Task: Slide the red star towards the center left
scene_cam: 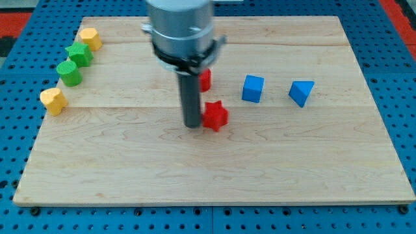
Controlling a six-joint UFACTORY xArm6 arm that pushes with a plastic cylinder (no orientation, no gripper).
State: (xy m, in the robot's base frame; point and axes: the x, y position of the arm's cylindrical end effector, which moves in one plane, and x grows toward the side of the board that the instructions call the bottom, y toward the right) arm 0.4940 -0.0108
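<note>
The red star [216, 116] lies near the middle of the wooden board [214, 169]. My tip [192, 125] is down on the board just left of the star, touching or almost touching its left side. A red cylinder [205, 79] stands just above the star, partly hidden behind my rod.
A blue cube [253, 88] and a blue triangular block [301, 92] lie to the right of the star. At the board's left edge sit a yellow block [90, 38], a green star [80, 54], a green cylinder [69, 73] and another yellow block [52, 101].
</note>
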